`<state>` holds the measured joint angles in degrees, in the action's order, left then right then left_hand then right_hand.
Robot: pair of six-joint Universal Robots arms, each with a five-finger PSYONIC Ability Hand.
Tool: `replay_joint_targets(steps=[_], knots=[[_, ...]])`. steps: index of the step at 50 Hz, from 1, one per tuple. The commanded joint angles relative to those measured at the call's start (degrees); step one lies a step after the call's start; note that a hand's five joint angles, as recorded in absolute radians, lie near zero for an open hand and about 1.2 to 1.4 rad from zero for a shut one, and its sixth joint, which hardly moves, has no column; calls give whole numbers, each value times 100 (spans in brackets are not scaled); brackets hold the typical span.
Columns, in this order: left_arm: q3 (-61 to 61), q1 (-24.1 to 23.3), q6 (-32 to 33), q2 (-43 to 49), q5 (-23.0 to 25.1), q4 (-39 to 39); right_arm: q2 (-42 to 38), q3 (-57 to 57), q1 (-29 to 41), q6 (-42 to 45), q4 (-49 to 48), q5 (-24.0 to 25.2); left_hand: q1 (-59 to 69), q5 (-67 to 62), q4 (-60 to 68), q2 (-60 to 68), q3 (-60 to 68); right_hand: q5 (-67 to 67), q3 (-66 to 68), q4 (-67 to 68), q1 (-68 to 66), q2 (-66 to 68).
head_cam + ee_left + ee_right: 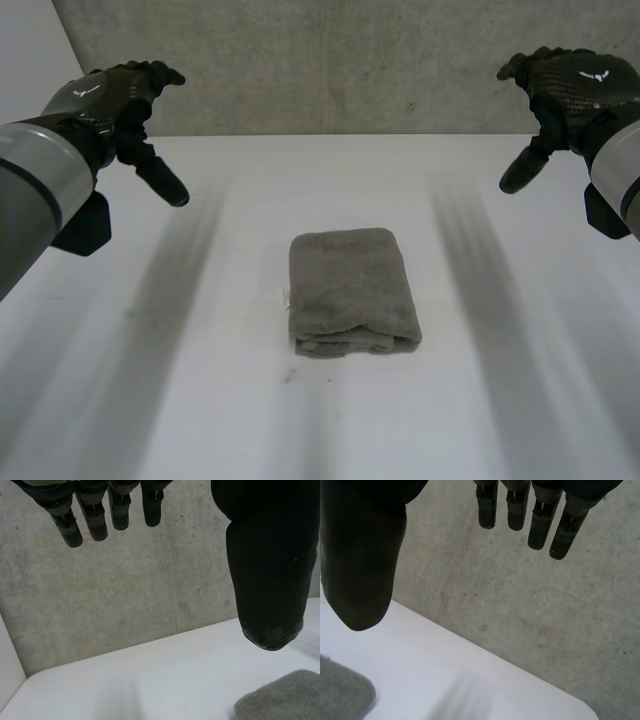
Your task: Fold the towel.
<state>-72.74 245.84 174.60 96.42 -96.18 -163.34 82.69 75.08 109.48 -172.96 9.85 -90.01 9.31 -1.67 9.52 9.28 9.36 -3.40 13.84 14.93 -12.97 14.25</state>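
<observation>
Your towel (352, 290) lies below and midway between the left hand (115, 100) and right hand (575, 85), both straight-fingered and empty, neither nearer, its long axis pointing away from the robot.

no words or numbers can be read — a small white emblem (85, 90) is borne by the left hand (112, 100) and the right hand (568, 88).
</observation>
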Motion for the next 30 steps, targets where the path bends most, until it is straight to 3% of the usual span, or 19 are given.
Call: replay_joint_targets(steps=[1, 30], knots=[[-161, -71, -5, -115, 3, -32, 46, 243, 21, 184, -70, 1, 69, 167, 48, 72, 64, 340, -384, -493, 297, -425], [-398, -203, -5, -97, 38, -269, 63, 376, 109, 166, -220, 10, 69, 167, 48, 72, 64, 340, -384, -493, 297, -425]])
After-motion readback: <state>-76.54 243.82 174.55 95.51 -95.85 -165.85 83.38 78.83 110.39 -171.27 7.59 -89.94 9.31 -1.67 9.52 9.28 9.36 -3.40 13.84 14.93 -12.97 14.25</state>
